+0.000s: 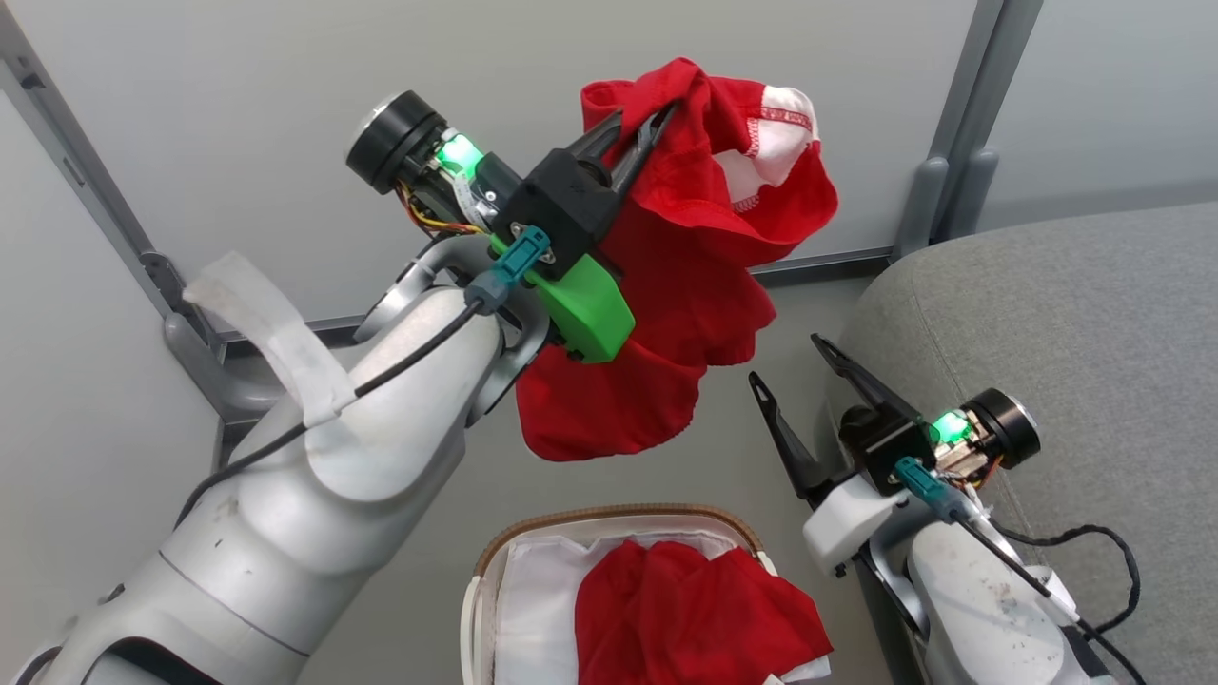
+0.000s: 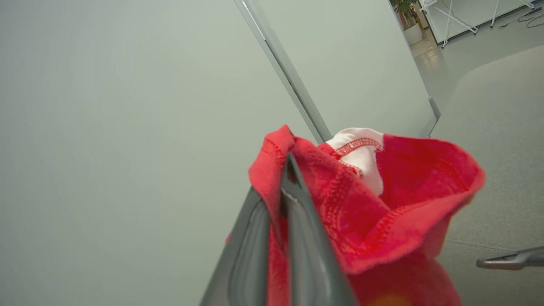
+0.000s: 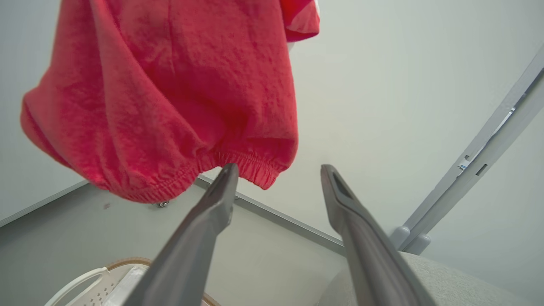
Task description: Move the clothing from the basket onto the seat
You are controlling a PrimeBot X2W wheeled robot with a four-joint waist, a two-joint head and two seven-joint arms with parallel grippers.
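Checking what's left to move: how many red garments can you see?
2. One garment hangs from the shut left claw, held up in the air. The other garment lies inside the basket, on its white liner. More could be hidden underneath.

Both our arms wear glossy pale grey shells. The left arm (image 1: 381, 447) has a strip of white tape (image 1: 276, 333) stuck across it and a thin black cable (image 1: 409, 354) running up to a teal plug (image 1: 514, 266). Past that we've got a bright green plastic cover (image 1: 585, 309), a chunky black block (image 1: 561, 205), a glowing green light (image 1: 460, 152), some orange and yellow wires (image 1: 428, 221) and a round black cap (image 1: 390, 138) with a silvery face. The right arm (image 1: 961, 609) is scuffed with dark specks and has its own teal connector (image 1: 918, 473), plus a black lead (image 1: 1094, 530) looping off it. The left gripper (image 1: 642, 119) and right gripper (image 1: 784, 358) each have two long, dark, tapering fingers (image 3: 199, 238).
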